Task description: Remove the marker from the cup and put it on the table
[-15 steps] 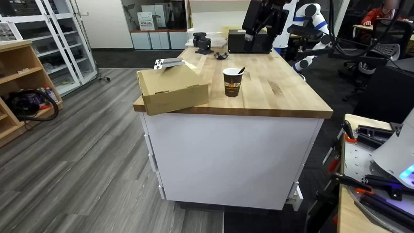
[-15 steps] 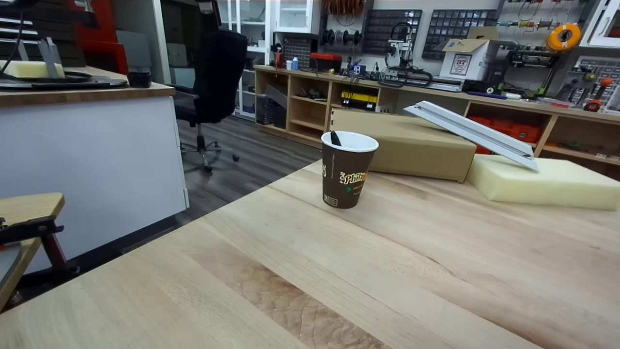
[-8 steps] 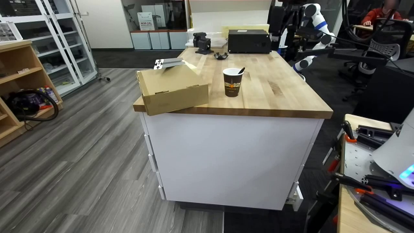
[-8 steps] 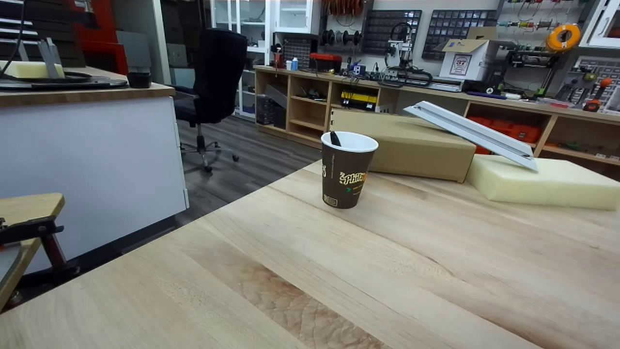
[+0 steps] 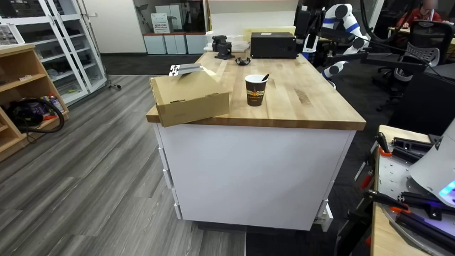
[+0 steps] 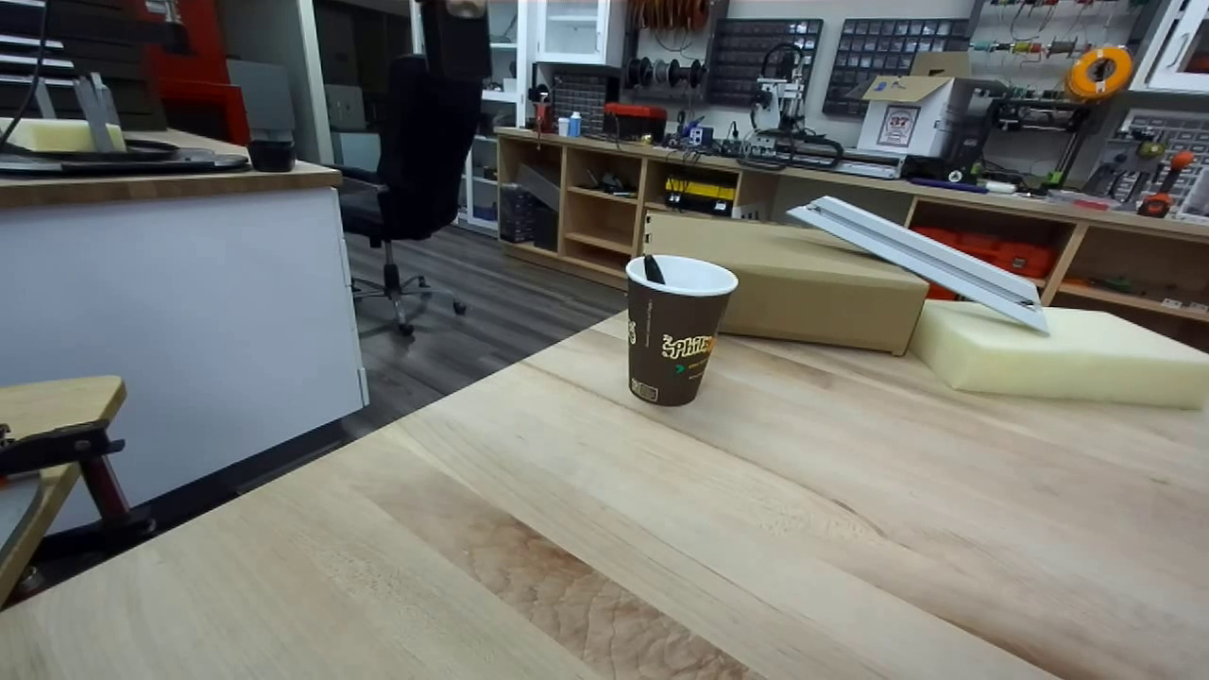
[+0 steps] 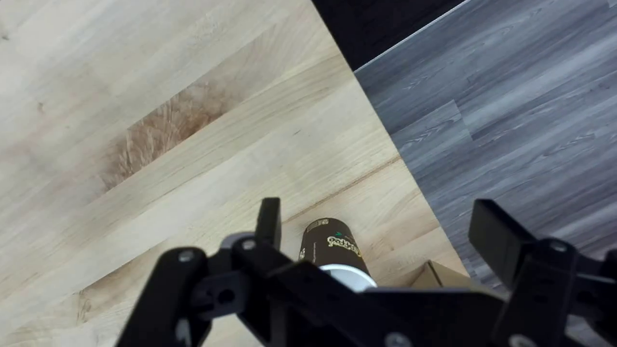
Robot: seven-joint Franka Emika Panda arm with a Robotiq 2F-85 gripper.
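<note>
The brown cup [image 5: 255,93] stands upright on the wood-topped table [image 5: 302,80], close to its front edge; it also shows in an exterior view [image 6: 672,345]. The dark marker [image 5: 266,77] leans inside it, its upper end above the rim [image 6: 654,269]. My gripper [image 7: 383,226] is open and empty in the wrist view. The cup [image 7: 332,243] shows between and beyond its fingers, nearer the left one, with part of its mouth hidden by the gripper. The marker is hidden there. In an exterior view the dark gripper [image 5: 304,28] hangs high above the table, apart from the cup.
A tan cardboard box [image 6: 803,283] lies beside the cup and overhangs the table edge. A metal profile [image 6: 921,255] rests on it and on a yellow foam block [image 6: 1067,364]. A black case [image 5: 273,45] and a small vise [image 5: 223,48] stand at the table's far end.
In an exterior view my gripper has moved right, from in front of the black case to beside it. It left the frame top in an exterior view and shows there again. Cup and marker stayed still.
</note>
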